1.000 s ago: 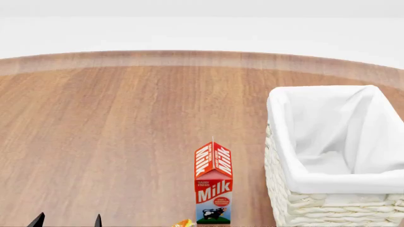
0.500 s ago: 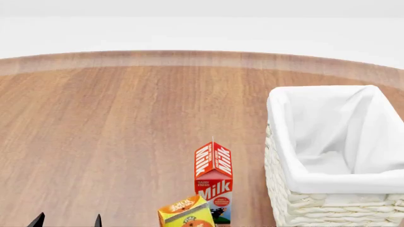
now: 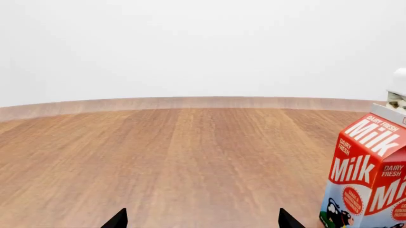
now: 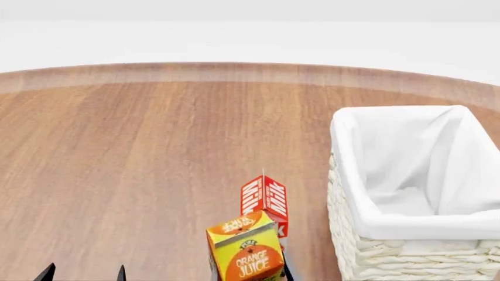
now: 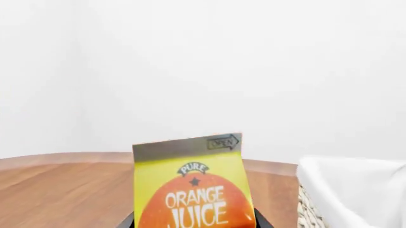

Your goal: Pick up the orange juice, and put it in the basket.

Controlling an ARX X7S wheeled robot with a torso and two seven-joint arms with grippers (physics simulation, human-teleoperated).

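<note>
Wooden table (image 4: 156, 164): right gripper (image 5: 193, 222) pinches the orange juice (image 4: 245, 253) aloft near the milk carton (image 4: 264, 202). Left gripper (image 4: 84, 273) spread. Carry right, clearing the basket (image 4: 367, 175) rim, then release.

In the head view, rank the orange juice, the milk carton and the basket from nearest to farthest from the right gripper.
1. Orange juice: in the right gripper, near table edge.
2. Milk carton: just behind the juice.
3. Basket: off to the right.

You see red-and-white milk carton (image 4: 264, 199) upright on round wooden table (image 4: 140, 164); pale wall behind.
</note>
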